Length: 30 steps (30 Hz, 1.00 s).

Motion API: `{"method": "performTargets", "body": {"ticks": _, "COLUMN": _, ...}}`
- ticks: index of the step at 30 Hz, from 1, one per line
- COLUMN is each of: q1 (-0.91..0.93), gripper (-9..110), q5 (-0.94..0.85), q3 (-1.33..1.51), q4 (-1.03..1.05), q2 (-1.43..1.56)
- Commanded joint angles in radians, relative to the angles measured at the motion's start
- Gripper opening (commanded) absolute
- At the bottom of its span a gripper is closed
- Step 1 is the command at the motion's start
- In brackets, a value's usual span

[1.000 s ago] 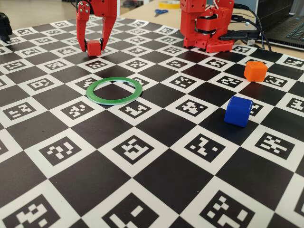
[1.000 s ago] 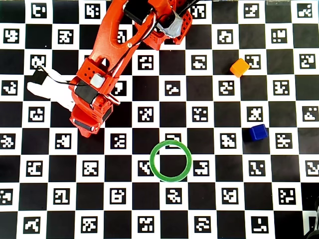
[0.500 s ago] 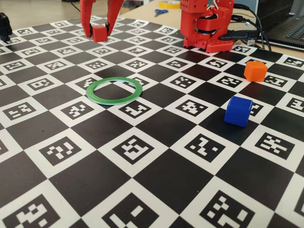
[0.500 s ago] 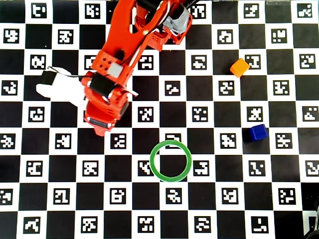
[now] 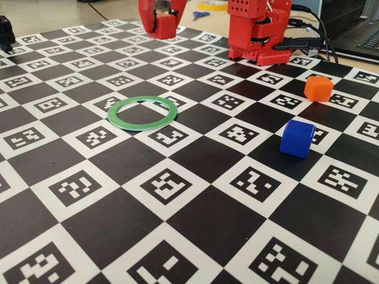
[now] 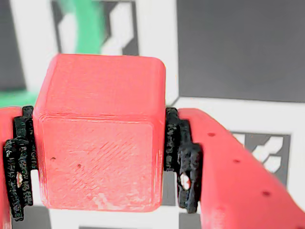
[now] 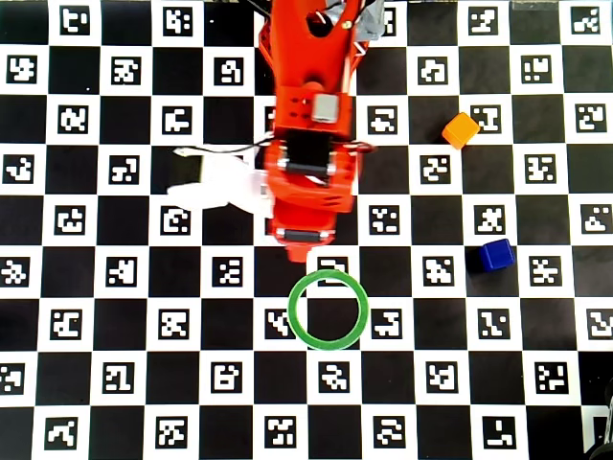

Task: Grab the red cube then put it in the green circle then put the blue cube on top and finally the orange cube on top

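My gripper (image 6: 100, 164) is shut on the red cube (image 6: 100, 143), which sits between the black pads (image 6: 183, 157) and fills the wrist view. Part of the green circle (image 6: 83, 28) shows on the board beyond the cube. In the fixed view the gripper (image 5: 161, 26) hangs above the board, behind the green circle (image 5: 142, 126). In the overhead view the gripper end (image 7: 302, 247) is just above the green circle (image 7: 364, 311), whose centre is bare. The blue cube (image 5: 297, 138) (image 7: 496, 255) and the orange cube (image 5: 318, 88) (image 7: 461, 129) rest on the board to the right.
The table is covered by a black-and-white checkered marker board (image 5: 177, 225). The red arm base (image 5: 257, 32) stands at the back. A laptop (image 5: 361, 29) and cables lie at the back right. A white part (image 7: 225, 187) juts out left of the arm.
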Motion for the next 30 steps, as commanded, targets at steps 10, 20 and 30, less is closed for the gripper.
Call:
{"method": "performTargets", "body": {"ticks": 10, "q1": -0.077, "gripper": 8, "q5": 0.023, "q3": -0.236, "q4": -0.083, "q2": -0.242}}
{"method": "performTargets", "body": {"ticks": 20, "q1": -0.084, "gripper": 8, "q5": 0.015, "q3": -0.236, "q4": -0.222, "q2": -0.351}}
{"method": "performTargets", "body": {"ticks": 30, "q1": -0.08, "gripper": 8, "q5": 0.012, "q3": -0.179, "q4": -0.334, "q2": -0.38}}
